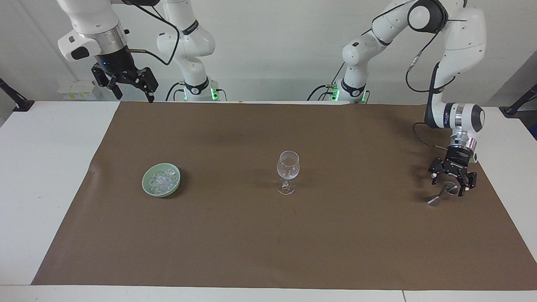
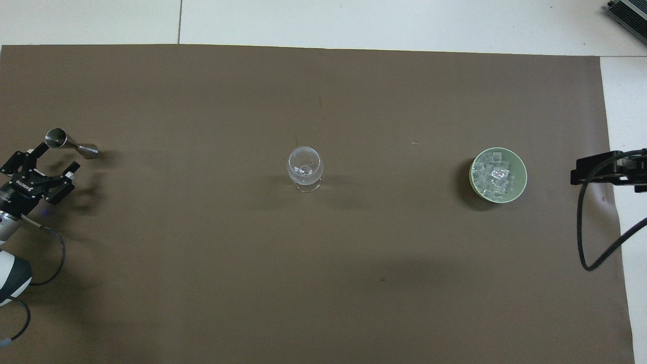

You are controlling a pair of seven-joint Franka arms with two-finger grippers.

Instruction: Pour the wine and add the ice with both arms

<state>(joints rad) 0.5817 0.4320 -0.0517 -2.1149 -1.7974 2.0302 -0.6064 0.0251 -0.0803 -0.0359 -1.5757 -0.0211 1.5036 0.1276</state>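
Well apart — ice [image 1: 162,180] in green bowl [image 1: 147,188]; left gripper [image 1: 451,185] fingers spread beside jigger [image 1: 444,193], right gripper [image 1: 131,89] spread, empty.

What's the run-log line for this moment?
left gripper: open, beside jigger, not gripping | right gripper: open, waiting raised | ice: in green bowl | wine glass: upright, mid-mat

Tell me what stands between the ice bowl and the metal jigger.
Only the wine glass, on the brown mat between bowl and jigger; clearest in the overhead view.
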